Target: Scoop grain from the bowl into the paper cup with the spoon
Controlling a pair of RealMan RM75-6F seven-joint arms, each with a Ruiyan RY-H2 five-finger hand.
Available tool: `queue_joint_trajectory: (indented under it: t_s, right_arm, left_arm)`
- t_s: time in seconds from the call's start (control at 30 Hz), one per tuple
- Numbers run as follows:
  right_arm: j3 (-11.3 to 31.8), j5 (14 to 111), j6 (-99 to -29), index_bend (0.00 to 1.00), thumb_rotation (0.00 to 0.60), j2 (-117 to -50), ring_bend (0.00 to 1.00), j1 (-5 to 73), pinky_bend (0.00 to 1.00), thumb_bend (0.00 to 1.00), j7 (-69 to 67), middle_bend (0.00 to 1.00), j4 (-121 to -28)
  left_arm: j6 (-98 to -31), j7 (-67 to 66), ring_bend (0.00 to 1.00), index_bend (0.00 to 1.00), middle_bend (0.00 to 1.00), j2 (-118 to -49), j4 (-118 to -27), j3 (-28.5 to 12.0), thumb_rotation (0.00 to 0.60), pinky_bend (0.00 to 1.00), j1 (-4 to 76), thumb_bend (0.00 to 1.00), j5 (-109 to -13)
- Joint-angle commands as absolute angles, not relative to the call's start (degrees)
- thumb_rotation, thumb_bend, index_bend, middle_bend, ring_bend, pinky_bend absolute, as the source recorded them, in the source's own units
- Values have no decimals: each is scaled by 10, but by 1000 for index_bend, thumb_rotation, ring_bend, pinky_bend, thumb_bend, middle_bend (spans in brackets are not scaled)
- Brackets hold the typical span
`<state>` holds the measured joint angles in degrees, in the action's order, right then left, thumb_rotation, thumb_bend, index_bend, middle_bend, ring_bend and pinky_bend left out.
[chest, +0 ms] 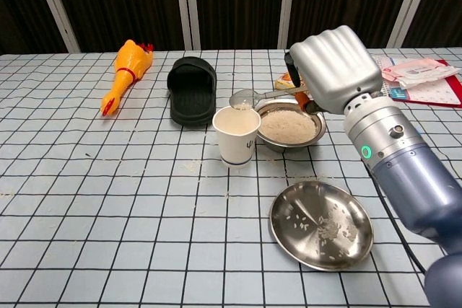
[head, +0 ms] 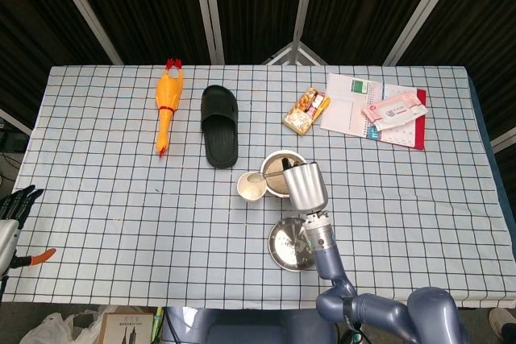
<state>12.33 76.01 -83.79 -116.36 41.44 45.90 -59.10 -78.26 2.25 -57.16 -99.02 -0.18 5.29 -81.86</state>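
My right hand (chest: pixel 333 68) (head: pixel 305 185) grips a metal spoon (chest: pixel 254 97), its bowl tilted over the rim of the white paper cup (chest: pixel 237 135) (head: pixel 251 187), with a little grain at its edge. The steel bowl of grain (chest: pixel 289 126) (head: pixel 278 168) stands to the right of the cup, partly hidden by the hand in the head view. My left hand (head: pixel 16 201) hangs off the table's left edge with its fingers apart, holding nothing.
An empty steel dish (chest: pixel 321 223) with a few grains lies in front of the bowl. A black slipper (chest: pixel 191 89), a rubber chicken (chest: pixel 125 71), a snack packet (head: pixel 306 110), a notebook (head: pixel 355 106) and a wipes pack (head: pixel 393 108) lie at the back.
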Motion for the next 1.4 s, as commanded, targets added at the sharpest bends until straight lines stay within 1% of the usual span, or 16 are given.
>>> queue_joint_trajectory:
  t_s: [0.03,0.33,0.47,0.57,1.0,1.4]
  right_arm:
    - [118,761,-836,688,600,-1169,987,407,1000,755,456,831,-580]
    - [123,773,-834,688,600,-1178,987,410,1000,756,462,831,-569]
    - [104,795,-831,688,600,-1175,987,414,1000,756,490,831,-551]
    - [98,804,-832,688,600,-1175,987,414,1000,756,491,831,-543]
    - [114,811,-840,688,600,-1187,987,409,1000,757,460,831,-507]
    - [112,829,-854,688,600,-1195,987,403,1000,756,442,831,-500]
  left_arm:
    - [-783,23,0,0,0,-571,-990,-2,600,0,53,0,-819]
    - [-781,23,0,0,0,-571,-991,-2,600,0,53,0,-818]
    - [-781,24,0,0,0,-571,-991,-2,600,0,53,0,-818]
    - [-781,25,0,0,0,-571,-991,-2,600,0,53,0,-817]
    - [-781,26,0,0,0,-570,-991,-2,600,0,53,0,-816]
    - [-781,22,0,0,0,-571,-993,-2,600,0,53,0,-816]
